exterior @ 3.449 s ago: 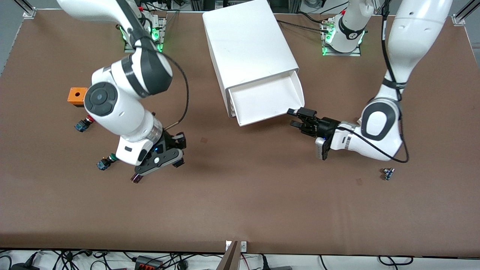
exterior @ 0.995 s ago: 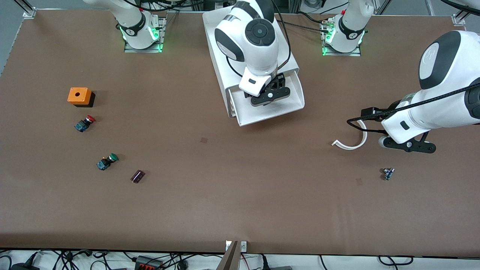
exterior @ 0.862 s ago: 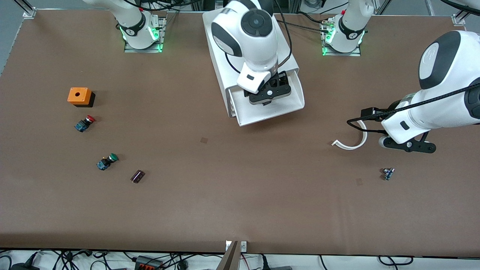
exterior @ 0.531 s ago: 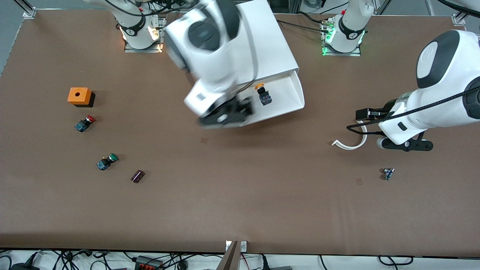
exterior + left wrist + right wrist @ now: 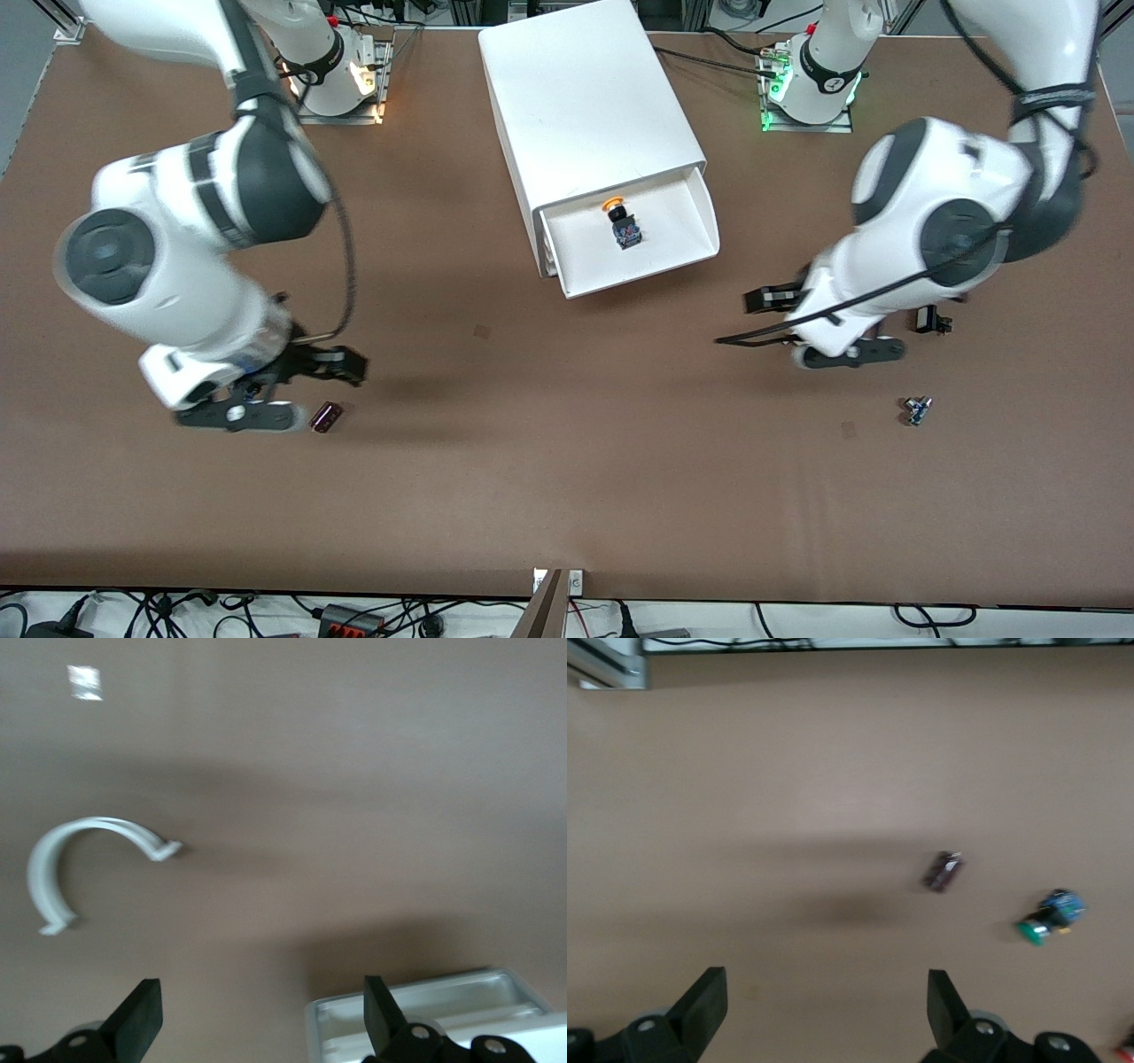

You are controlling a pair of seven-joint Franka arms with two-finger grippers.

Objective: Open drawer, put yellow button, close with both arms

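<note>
The drawer (image 5: 671, 232) of the white cabinet (image 5: 585, 97) stands pulled out. The yellow button (image 5: 622, 222) lies in it on its side, cap toward the cabinet. My right gripper (image 5: 270, 394) is open and empty over the table toward the right arm's end, beside a small dark piece (image 5: 325, 416). In the right wrist view its jaws (image 5: 824, 1014) stand wide over bare table. My left gripper (image 5: 846, 350) is open and empty over the table beside the drawer. The left wrist view (image 5: 261, 1019) shows a corner of the drawer (image 5: 425, 1014) by one finger.
A white curved strip (image 5: 80, 859) lies under the left arm. A green-capped button (image 5: 1050, 917) and the dark piece (image 5: 943, 871) lie near the right gripper. A tiny part (image 5: 917, 409) lies toward the left arm's end.
My right gripper has let go of the yellow button in the drawer and swung away to the right arm's end. My left arm has moved toward the drawer.
</note>
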